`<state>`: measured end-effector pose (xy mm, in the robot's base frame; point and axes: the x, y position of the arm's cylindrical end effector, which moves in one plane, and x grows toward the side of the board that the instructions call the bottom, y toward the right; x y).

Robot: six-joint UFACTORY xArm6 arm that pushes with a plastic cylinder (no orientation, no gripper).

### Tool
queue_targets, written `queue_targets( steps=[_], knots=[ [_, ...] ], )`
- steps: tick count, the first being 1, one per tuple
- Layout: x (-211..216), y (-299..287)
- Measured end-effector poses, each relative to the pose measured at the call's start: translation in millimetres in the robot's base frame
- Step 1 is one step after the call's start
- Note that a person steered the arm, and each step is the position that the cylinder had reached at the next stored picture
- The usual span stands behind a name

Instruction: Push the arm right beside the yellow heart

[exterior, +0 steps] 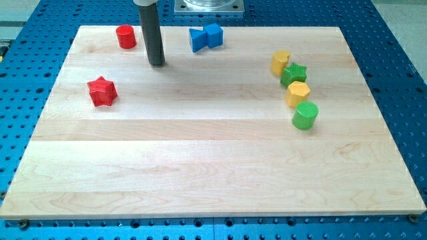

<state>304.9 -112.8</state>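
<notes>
Yellow heart (280,62) sits at the upper right of the frame on the tabletop (200,160), touching a green star (293,73) just below it. We have no jaws, only a rod; my tip (157,64) rests far across at upper left, between a red cylinder (125,36) and blue blocks (205,37). We judge the heart light, rigid and quick to slide, so we should stop just short of its bare left side.
</notes>
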Motion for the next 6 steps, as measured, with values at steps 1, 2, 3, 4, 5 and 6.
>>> queue_targets(
  steps=[1, 2, 3, 4, 5, 6],
  knots=[
    [0.0, -13.4],
    [2.4, -17.8],
    [2.7, -17.8],
    [21.7, -10.7],
    [20.3, 81.0],
    [-14.3, 127.2]
  ],
)
